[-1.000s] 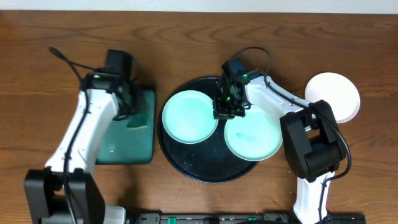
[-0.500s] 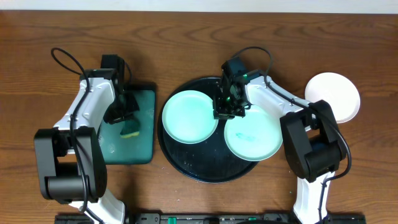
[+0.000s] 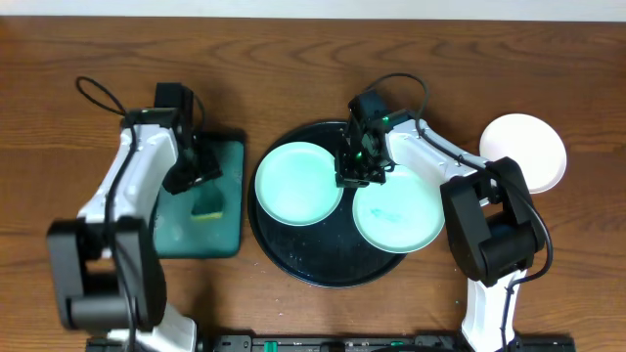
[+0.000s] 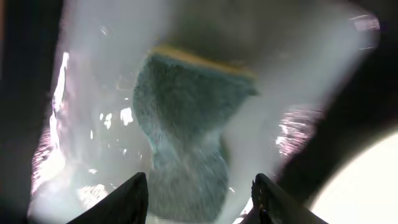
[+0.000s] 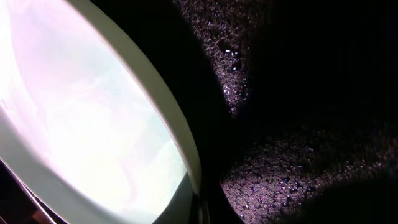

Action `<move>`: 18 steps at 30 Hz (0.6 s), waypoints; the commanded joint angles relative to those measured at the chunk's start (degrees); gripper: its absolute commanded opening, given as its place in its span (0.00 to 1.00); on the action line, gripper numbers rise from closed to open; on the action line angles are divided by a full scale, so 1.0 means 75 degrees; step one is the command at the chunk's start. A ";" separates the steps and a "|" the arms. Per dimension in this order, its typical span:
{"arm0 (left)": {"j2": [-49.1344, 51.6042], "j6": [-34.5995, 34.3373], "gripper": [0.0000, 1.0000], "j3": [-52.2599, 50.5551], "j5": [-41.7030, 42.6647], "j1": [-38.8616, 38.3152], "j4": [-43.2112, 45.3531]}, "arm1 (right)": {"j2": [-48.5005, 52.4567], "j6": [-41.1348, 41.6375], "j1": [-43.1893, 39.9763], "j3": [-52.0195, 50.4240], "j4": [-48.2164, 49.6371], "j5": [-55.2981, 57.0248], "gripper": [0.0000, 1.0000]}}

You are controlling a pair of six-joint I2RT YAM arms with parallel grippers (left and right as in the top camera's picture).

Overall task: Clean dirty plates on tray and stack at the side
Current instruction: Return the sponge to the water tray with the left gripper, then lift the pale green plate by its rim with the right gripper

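**Left end effector wide over the sponge, right one shut at a plate rim**

Nearest the arm bases, the round black tray point(image 3: 323, 264) lies mid-table, its floor beaded with water. On its near right side sits the right mint plate point(image 3: 396, 215), which carries a faint teal smear and overhangs the tray's rim towards the right arm. To the left of the tray, just beside it, the dark green sponge tray point(image 3: 186, 235) rests on the table point(image 3: 293, 59). The sponge point(image 3: 206, 205) lies flat in it, green face up with a yellow edge.

Farther back, the left mint plate point(image 3: 296, 183) lies on the tray's left half, close to the right mint plate.

The left end effector point(image 4: 199, 186) hangs over the sponge tray with its fingers wide apart. In the wrist view they straddle the sponge's near end without pressing on it.

The right end effector point(image 3: 357, 174) is shut and points down at the right edge of the left mint plate. Whether it pinches that rim cannot be told.

Farthest right, the white plate point(image 3: 528, 152) sits on the table, well apart from the tray.
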 commanded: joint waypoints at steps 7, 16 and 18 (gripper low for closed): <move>-0.3171 0.0070 0.61 0.0134 0.0099 -0.0644 -0.0233 | 0.0230 -0.0090 -0.0023 -0.0099 0.0216 -0.0149 0.02; -0.4293 0.0067 0.62 0.0134 0.0099 -0.1142 -0.0895 | -0.0149 -0.0050 -0.0612 0.0117 0.0163 -0.1559 0.01; -0.4284 0.0067 0.62 0.0134 0.0099 -0.1207 -0.1026 | -0.0239 -0.0055 -0.0784 0.0117 0.0041 -0.1880 0.02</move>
